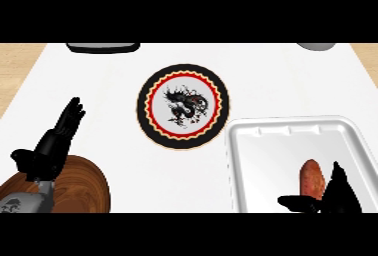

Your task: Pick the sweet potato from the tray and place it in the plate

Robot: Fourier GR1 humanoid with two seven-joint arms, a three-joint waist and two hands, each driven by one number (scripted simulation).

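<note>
An orange-brown sweet potato (312,178) lies in the white tray (258,150) at the lower right. My right hand (336,192) is just beside it on its right, fingers straight and pointing up, thumb reaching under the potato's near end. The fingers are not curled round it. The round plate (155,102), with a black rim, red ring and a dark dragon figure, lies in the middle of the counter, left of the tray and bare. My left hand (53,145) rests open at the lower left, fingers up.
A round wooden board (85,182) lies under my left forearm at the lower left. A dark flat object (103,47) sits at the far edge, and a grey one (317,46) at the far right.
</note>
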